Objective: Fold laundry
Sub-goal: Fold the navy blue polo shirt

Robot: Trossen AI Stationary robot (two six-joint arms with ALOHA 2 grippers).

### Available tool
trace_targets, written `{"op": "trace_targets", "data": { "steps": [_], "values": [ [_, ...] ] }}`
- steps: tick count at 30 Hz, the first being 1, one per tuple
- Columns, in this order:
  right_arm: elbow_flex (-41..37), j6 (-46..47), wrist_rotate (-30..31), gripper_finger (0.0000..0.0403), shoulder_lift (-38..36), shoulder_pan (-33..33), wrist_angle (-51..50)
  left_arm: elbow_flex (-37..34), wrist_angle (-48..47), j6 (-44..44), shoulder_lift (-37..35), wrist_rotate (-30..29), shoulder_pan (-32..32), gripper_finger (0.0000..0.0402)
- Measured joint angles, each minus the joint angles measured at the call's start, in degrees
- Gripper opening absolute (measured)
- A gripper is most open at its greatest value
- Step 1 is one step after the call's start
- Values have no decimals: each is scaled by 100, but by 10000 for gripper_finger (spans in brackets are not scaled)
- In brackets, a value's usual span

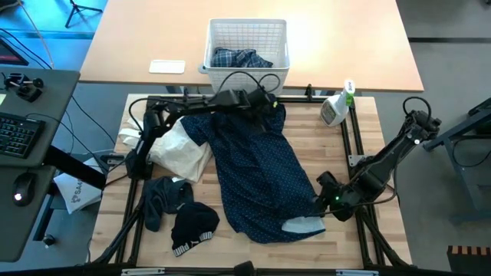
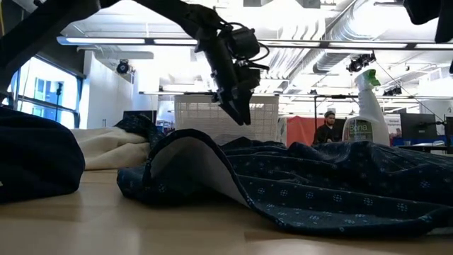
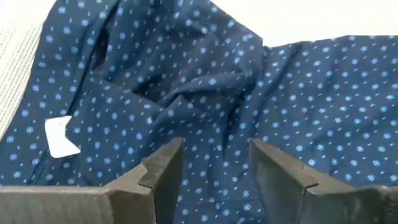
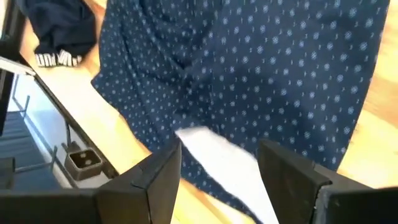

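Note:
The navy shirt with tiny white dots (image 1: 257,169) lies spread lengthwise down the middle of the table, rumpled at its far end. At its near right corner the pale inside (image 1: 303,225) is turned up. My left gripper (image 1: 265,103) hangs open above the far end, fingers pointing down, clear of the cloth in the low view (image 2: 241,113). In the left wrist view it (image 3: 214,171) is near the white collar label (image 3: 60,137). My right gripper (image 1: 321,205) is open at the near right corner, over the turned-up hem (image 4: 217,152). The plaid shirt (image 1: 242,57) lies in the white basket (image 1: 247,34).
A cream cloth (image 1: 180,149) lies left of the shirt. Two black pieces (image 1: 165,195) (image 1: 196,224) lie near the table's near left corner. A spray bottle (image 1: 337,107) stands at the far right. The basket sits past the far edge, with a white card (image 1: 166,66) to its left.

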Motion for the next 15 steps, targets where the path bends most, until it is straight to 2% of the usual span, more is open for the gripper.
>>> {"op": "trace_targets", "data": {
  "steps": [15],
  "values": [
    [0,-2,-284,206,2,1,48,44,-13,-120,0,129,-12,172]
  ]
}}
